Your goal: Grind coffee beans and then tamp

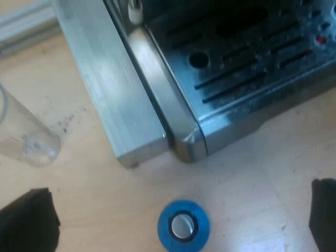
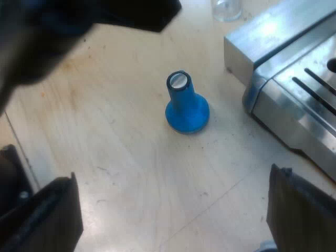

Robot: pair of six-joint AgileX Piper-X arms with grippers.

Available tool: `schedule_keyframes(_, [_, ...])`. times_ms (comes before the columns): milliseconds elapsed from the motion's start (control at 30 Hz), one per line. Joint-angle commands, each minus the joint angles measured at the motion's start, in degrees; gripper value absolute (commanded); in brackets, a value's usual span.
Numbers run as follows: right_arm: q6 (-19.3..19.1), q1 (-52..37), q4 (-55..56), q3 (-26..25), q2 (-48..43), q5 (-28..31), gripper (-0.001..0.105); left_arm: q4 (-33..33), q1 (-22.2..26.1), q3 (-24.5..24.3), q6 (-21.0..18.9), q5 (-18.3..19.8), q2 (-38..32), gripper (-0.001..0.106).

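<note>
A blue tamper [image 1: 183,227] with a silver cap stands upright on the wooden table, close to the corner of the espresso machine's drip tray [image 1: 252,68]. My left gripper [image 1: 181,197] hangs above it, open, with one finger on either side and well apart from it. In the right wrist view the tamper [image 2: 186,105] stands ahead of my right gripper [image 2: 173,197], which is open and holds nothing. A dark blurred part of the left arm [image 2: 126,13] hangs over the table beyond the tamper.
A clear measuring glass [image 1: 26,142] stands on the table beside the machine's steel base [image 1: 121,105]; the glass [image 2: 227,9] also stands past the machine's corner [image 2: 252,100]. Bare wood surrounds the tamper.
</note>
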Motion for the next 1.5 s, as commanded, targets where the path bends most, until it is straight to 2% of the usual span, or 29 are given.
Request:
schedule_keyframes(33, [-0.1, -0.24, 6.7, -5.08, -0.73, -0.4, 0.074, 0.05, -0.07, -1.81, -0.71, -0.61, -3.12, 0.105])
schedule_keyframes(133, [-0.51, -0.24, 8.72, -8.29, -1.24, 0.05, 0.074, 0.05, -0.07, -3.74, -0.71, -0.61, -5.28, 0.105])
schedule_keyframes(200, [-0.51, -0.24, 8.72, -9.39, -1.65, 3.23, 0.074, 0.05, -0.07, -5.05, -0.88, -0.61, -5.79, 0.105])
schedule_keyframes(267, [-0.51, -0.24, 8.96, -10.66, -2.7, 9.05, 0.074, 0.05, -0.07, -7.44, -0.88, -0.61, -5.84, 0.105])
schedule_keyframes(433, [-0.24, -1.36, 11.19, -11.82, -6.21, 15.64, 0.074, 0.05, -0.07, -12.27, -0.88, -0.61, -5.84, 0.105])
schedule_keyframes(567, [2.92, -7.23, 20.02, -12.84, -9.62, 15.99, 0.074, -0.08, -0.07, -15.18, -1.44, -2.94, -5.84, 0.105])
schedule_keyframes(667, [3.11, -11.71, 24.46, -12.83, -11.88, 15.99, 0.074, -0.08, 1.35, -16.26, -2.69, -3.36, -4.71, 0.105])
schedule_keyframes(800, [3.11, -20.67, 30.91, -12.83, -15.62, 13.37, 0.074, -0.08, 4.95, -16.29, -2.79, -1.19, -3.24, 0.105])
schedule_keyframes(867, [3.11, -26.17, 33.35, -12.83, -17.39, 10.48, 0.074, -0.08, 8.04, -16.29, -3.99, 2.42, -1.98, 0.105])
schedule_keyframes(933, [3.11, -29.93, 35.42, -12.83, -18.23, 8.96, 0.074, -0.08, 9.44, -16.29, -3.98, 3.93, -1.37, 0.105])
schedule_keyframes(1000, [4.24, -36.66, 37.37, -12.53, -19.25, 7.43, 0.074, -0.08, 9.86, -16.29, -3.98, 3.84, -1.21, 0.105])
schedule_keyframes(1100, [3.36, -45.34, 38.97, -11.91, -20.42, 4.72, 0.074, 0.06, 9.84, -16.29, -3.98, 3.86, -1.25, 0.105])
schedule_keyframes(1267, [-0.91, -58.66, 38.96, -8.65, -23.79, -4.01, 0.074, 2.26, 9.84, -16.29, -3.98, 3.86, -1.56, 0.105])
schedule_keyframes(1400, [-4.91, -64.45, 39.2, -5.95, -27.17, -6.7, 0.074, 3.46, 9.84, -16.29, -3.98, 3.21, -2.27, 0.105])
schedule_keyframes(1500, [-7.31, -66.25, 39.64, -4.39, -30.88, -7.02, 0.074, 3.45, 9.84, -16.29, -8.65, 0.82, -4.51, 0.105])
